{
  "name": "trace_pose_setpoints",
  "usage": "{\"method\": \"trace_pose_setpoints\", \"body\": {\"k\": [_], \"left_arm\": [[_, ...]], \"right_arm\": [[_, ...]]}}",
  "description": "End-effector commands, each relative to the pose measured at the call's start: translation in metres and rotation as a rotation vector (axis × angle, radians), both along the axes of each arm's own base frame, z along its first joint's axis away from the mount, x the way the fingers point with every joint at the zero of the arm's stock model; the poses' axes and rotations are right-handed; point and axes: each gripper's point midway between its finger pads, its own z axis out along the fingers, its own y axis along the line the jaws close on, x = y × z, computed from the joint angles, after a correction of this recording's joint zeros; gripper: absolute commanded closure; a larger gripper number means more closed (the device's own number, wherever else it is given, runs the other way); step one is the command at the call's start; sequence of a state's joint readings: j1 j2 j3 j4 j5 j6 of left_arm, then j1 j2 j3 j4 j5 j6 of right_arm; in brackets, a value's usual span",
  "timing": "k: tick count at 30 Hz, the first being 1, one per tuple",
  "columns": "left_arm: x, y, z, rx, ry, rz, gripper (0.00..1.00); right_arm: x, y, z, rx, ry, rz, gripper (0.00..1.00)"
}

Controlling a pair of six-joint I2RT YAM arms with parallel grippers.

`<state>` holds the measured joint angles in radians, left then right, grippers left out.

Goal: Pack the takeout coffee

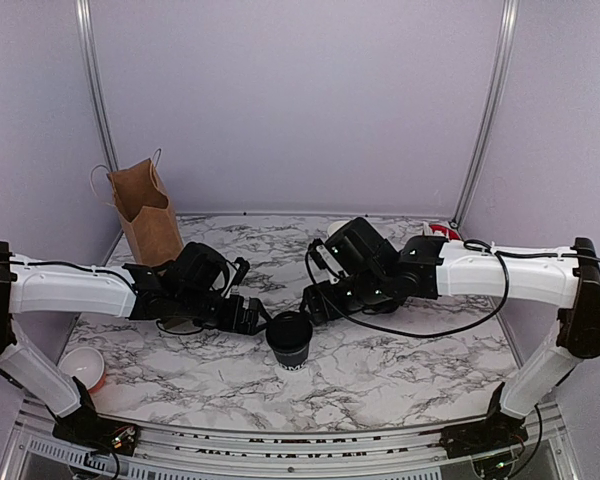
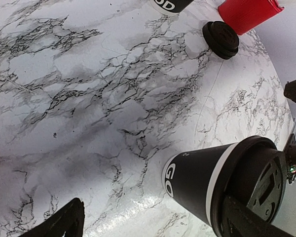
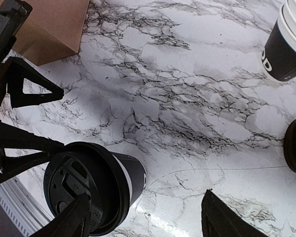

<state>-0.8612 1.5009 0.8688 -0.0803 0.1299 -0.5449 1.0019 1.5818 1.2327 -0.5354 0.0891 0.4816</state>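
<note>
Well, the takeout coffee (image 1: 289, 342) stands upright (lid (image 3: 75, 181) on top).

Takeout coffee (image 1: 289, 340) upright on the table (image 1: 400, 370) at centre front, between the left gripper (image 1: 263, 322) on its left and the right gripper (image 1: 311, 304) on its right; bag (image 1: 145, 212) standing at far left; cup stack (image 3: 286, 44) at the back just right of centre, loose lid (image 2: 220, 39) near it.

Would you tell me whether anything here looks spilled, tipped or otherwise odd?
Nothing stands out: the coffee cup stands upright with its lid on, the paper bag is upright, and no spill shows on the table. A spare lid lies near the red cup.
</note>
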Motion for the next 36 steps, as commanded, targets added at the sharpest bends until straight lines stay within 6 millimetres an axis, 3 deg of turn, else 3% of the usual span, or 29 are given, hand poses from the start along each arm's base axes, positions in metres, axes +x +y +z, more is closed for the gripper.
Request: {"method": "trace_pose_setpoints", "body": {"k": [1,11,36], "left_arm": [[0.0,-0.004,0.006,0.006,-0.002,-0.019,0.02],[0.001,-0.006,0.006,0.004,0.0,-0.023,0.02],[-0.007,-0.004,0.001,0.013,0.017,-0.054,0.02]], "right_arm": [[0.01,-0.004,0.018,0.027,-0.048,-0.044,0.26],[0.0,-0.019,-0.028,-0.01,0.054,-0.051,0.27],[-0.003,-0.014,-0.036,-0.036,0.081,-0.021,0.27]]}}
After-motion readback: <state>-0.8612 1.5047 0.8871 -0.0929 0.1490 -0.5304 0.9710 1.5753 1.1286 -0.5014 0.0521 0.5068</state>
